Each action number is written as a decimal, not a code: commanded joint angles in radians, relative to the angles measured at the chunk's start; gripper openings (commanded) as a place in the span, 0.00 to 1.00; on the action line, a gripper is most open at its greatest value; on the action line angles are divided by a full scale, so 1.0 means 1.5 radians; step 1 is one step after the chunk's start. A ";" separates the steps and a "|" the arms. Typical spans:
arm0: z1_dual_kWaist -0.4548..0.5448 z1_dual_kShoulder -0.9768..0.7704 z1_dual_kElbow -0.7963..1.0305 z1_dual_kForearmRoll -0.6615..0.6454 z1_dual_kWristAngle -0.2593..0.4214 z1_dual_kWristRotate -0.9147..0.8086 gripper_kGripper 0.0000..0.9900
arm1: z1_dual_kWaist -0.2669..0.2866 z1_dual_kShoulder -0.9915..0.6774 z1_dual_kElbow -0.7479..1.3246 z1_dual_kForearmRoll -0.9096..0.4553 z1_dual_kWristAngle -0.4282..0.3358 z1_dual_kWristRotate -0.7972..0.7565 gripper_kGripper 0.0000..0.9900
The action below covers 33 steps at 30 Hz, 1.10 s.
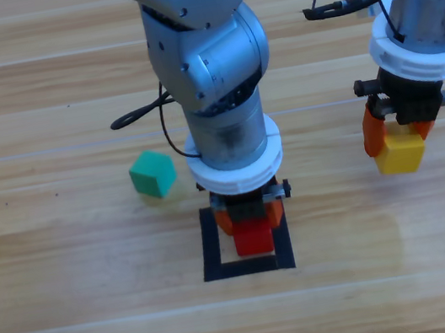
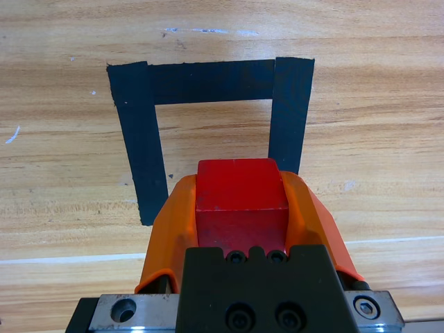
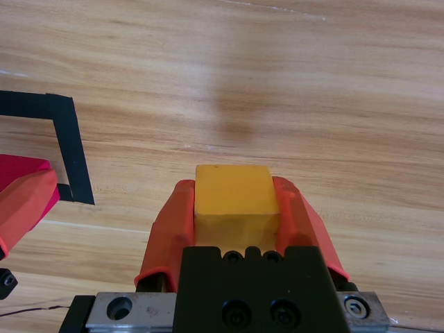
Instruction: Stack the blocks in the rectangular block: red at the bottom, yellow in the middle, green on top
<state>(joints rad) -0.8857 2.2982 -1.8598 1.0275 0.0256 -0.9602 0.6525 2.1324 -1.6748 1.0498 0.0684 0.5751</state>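
Left gripper [image 1: 250, 217] is pinched on the red cube [image 1: 253, 237], and I have it directly over the black tape frame [image 1: 212, 249], cube low inside the outline; I can't tell if it touches the wood. Off to its left the green cube [image 1: 153, 174] sits loose on the table. Right gripper [image 1: 401, 132] is clamped on the yellow cube [image 1: 400, 152], held well to the right of the frame, so yellow must travel leftward once red is released.
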 commanded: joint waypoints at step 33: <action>-0.004 0.051 0.000 -0.006 0.015 0.026 0.00 | 0.017 0.020 -0.002 -0.016 0.007 -0.009 0.02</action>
<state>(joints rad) -0.8857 2.3151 -1.8598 1.0274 0.0367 -0.9298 0.6525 2.1325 -1.6759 1.0498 0.0699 0.5723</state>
